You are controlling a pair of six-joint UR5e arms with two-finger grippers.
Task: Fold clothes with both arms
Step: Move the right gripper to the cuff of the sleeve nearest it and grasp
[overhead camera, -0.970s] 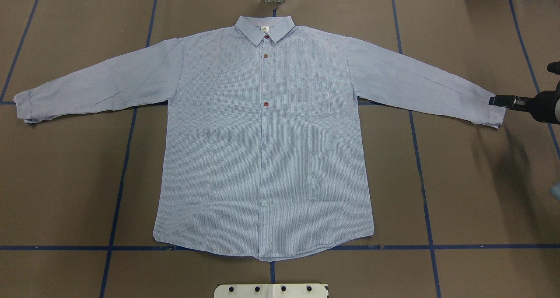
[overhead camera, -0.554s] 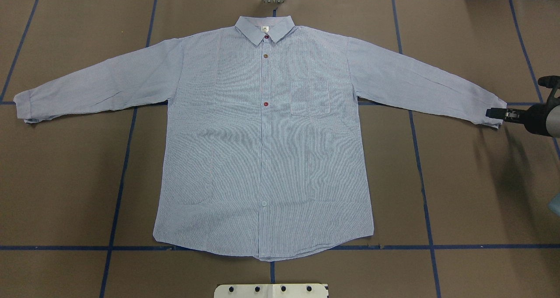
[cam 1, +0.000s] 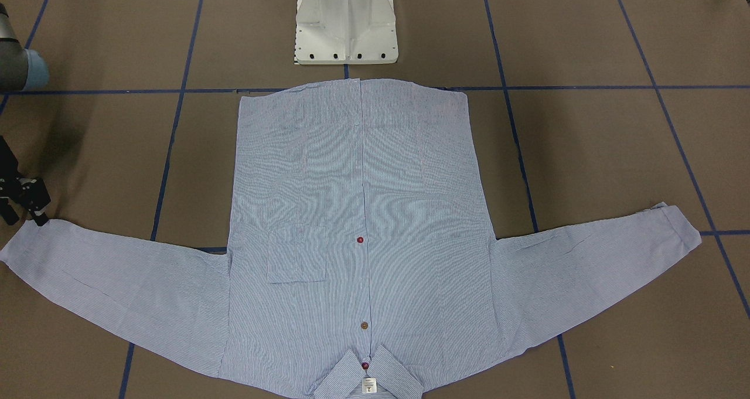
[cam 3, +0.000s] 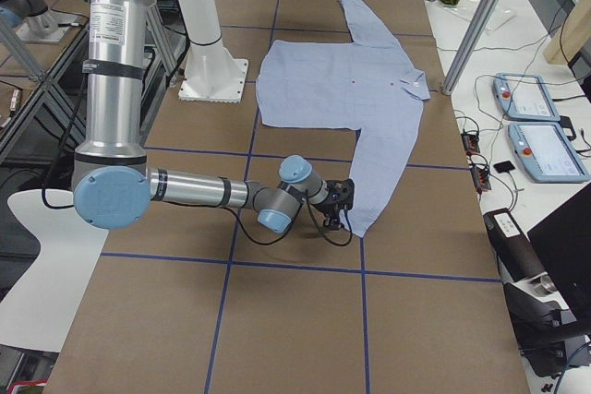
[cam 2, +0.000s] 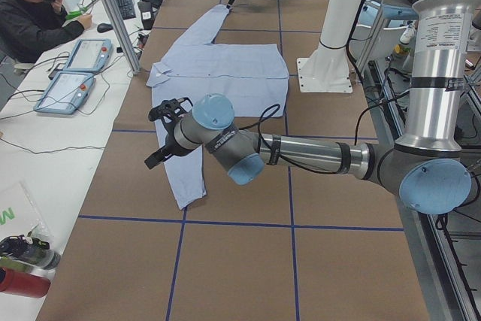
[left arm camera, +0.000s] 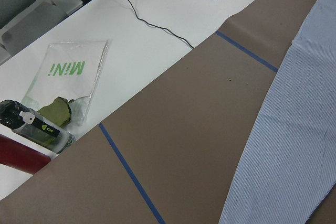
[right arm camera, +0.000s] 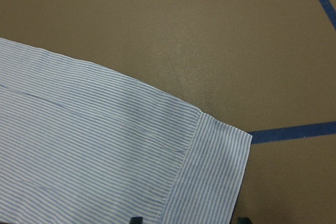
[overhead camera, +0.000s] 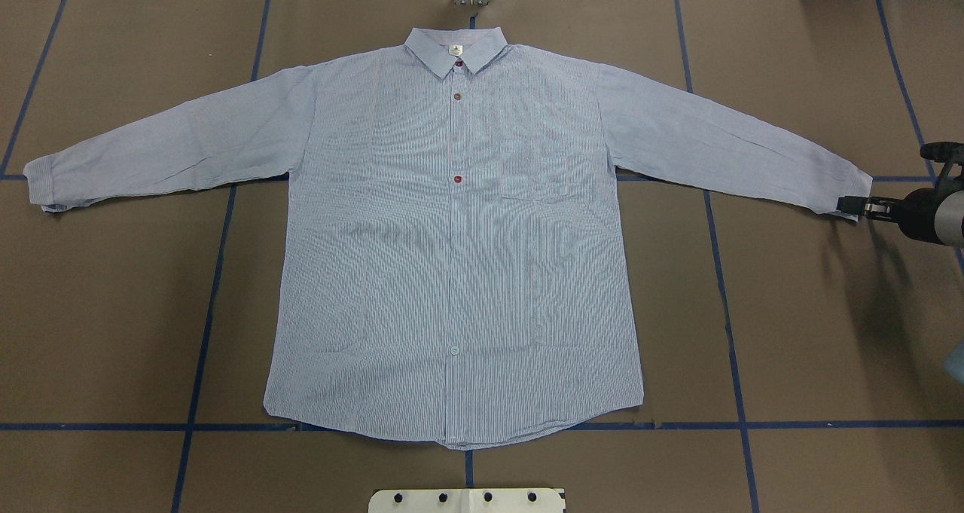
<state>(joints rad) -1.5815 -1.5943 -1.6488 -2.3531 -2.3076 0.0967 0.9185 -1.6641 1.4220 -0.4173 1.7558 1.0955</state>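
The light blue striped shirt (overhead camera: 452, 257) lies flat and face up on the brown table, sleeves spread wide and collar at the far side. My right gripper (overhead camera: 851, 206) is low at the near corner of the right sleeve's cuff (right arm camera: 210, 182). It is open, and its two fingertips (right arm camera: 136, 219) straddle the cuff's edge in the right wrist view. It also shows as the right gripper (cam 1: 26, 216) in the front-facing view. My left gripper (cam 2: 159, 134) hangs above the left sleeve (left arm camera: 294, 145); it is open.
The white pedestal base (cam 1: 345, 24) stands by the shirt's hem. Blue tape lines cross the table. A white side table holds teach pendants (cam 2: 75, 73), a plastic bag (left arm camera: 68, 77) and bottles, with a seated person (cam 2: 30, 5) at it.
My right gripper has slid along the cuff's end toward the near side of the table and drawn back slightly to the cuff's near corner. The shirt has not moved.
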